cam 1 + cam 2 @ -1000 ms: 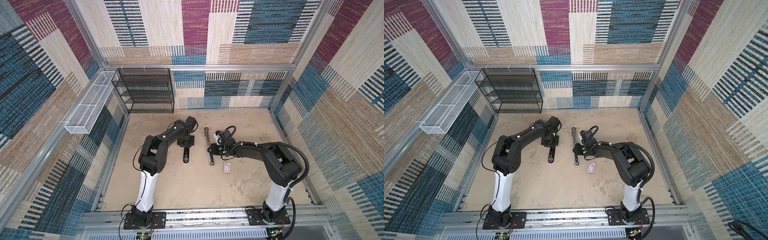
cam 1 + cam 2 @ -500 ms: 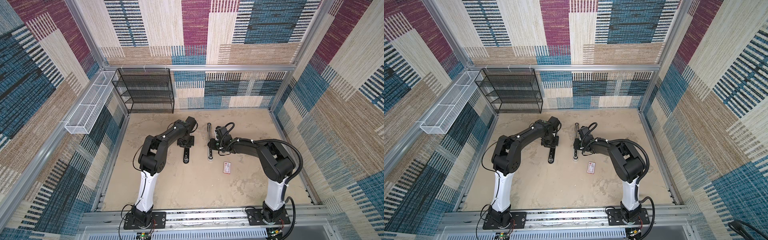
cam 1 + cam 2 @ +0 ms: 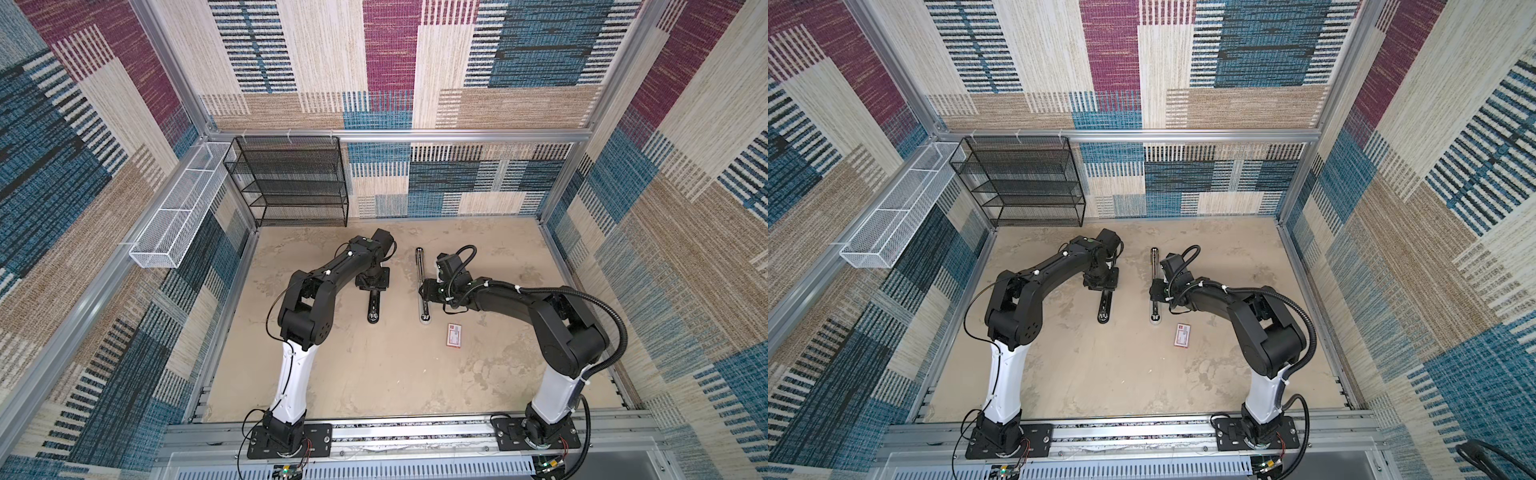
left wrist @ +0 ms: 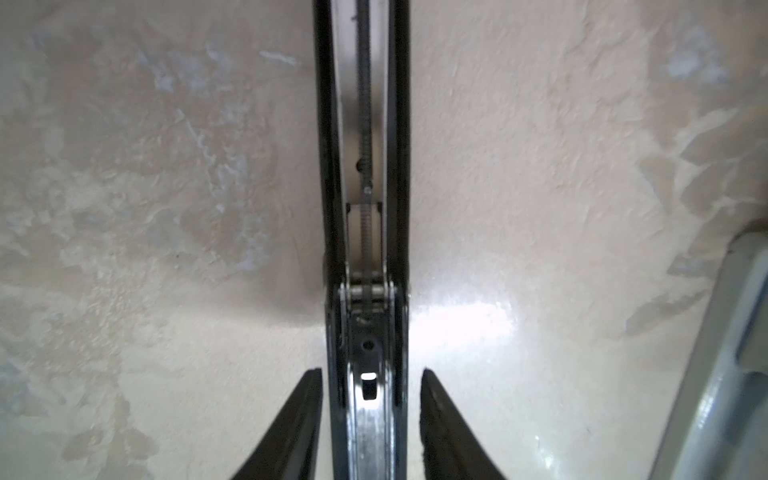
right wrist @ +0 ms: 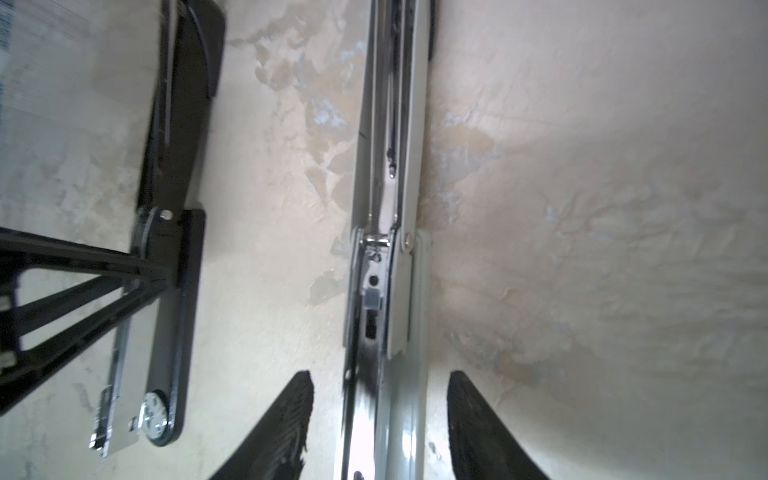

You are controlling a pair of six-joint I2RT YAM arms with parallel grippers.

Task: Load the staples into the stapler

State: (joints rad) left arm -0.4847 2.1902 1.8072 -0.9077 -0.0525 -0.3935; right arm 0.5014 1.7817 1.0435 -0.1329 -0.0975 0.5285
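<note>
A black metal stapler (image 3: 372, 305), folded open into one long narrow strip, is lying flat on the mottled beige tabletop (image 3: 374, 374), left of centre. In the left wrist view its bright chrome channel, with a thin coiled spring along it, is running straight between two tapered black fingers. The left hand (image 4: 370, 374) is standing narrowly open astride this stapler. A thin sliver of tabletop is showing on each side, so it is gripping nothing. A grey metal stapler (image 3: 425, 309), likewise opened out long and slim, is lying nearly parallel to the black one, to its right and apart from it. The right hand (image 5: 380, 374) is straddling the grey stapler's polished chrome rail. Its ribbed black fingers (image 5: 291, 415) are standing wider, with clear gaps on both sides, and it is holding nothing. The small flat white cardboard box of staples with a red mark (image 3: 454, 335) is resting on the tabletop just beside the grey stapler's end nearer the arm bases, on its right. In both top views the box (image 3: 1182, 335) is lying clear of both hands, and its contents cannot be made out.
</note>
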